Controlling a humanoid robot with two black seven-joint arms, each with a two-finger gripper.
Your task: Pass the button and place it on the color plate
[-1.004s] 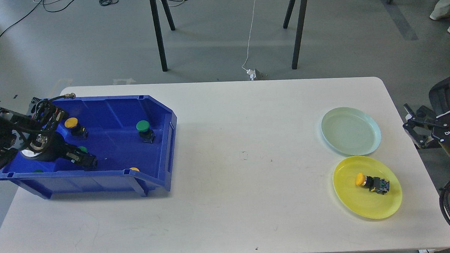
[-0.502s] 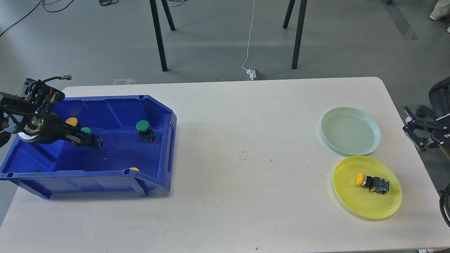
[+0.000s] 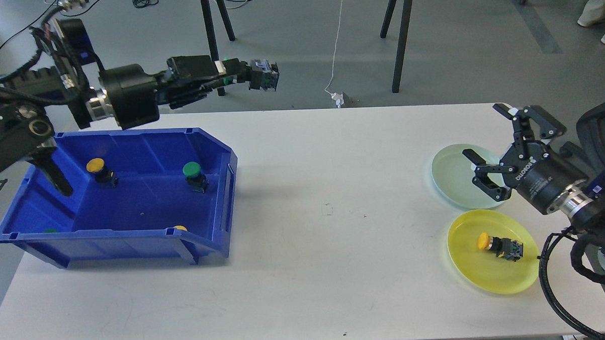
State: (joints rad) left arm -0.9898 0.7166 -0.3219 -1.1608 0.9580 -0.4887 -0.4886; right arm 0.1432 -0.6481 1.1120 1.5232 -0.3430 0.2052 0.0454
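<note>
My left gripper (image 3: 246, 74) is raised high above the table's back edge, right of the blue bin (image 3: 134, 241). It is shut on a green button (image 3: 264, 75), whose grey-black body sticks out past the fingertips. My right gripper (image 3: 484, 131) is open and empty, over the far edge of the pale green plate (image 3: 451, 182). The yellow plate (image 3: 492, 276) in front of it holds a yellow button (image 3: 499, 244). The bin holds a yellow button (image 3: 97, 168) and a green button (image 3: 193, 173); two more caps peek over its front wall.
The white table (image 3: 335, 249) spans the view. Black stand legs (image 3: 212, 42) and a white cable (image 3: 336, 48) are on the floor behind it. My right arm's cable (image 3: 553, 282) hangs over the table's right edge.
My left gripper has lifted a green button out of the bin and swung up and right. My right gripper has come in from the right edge over the pale green plate.
</note>
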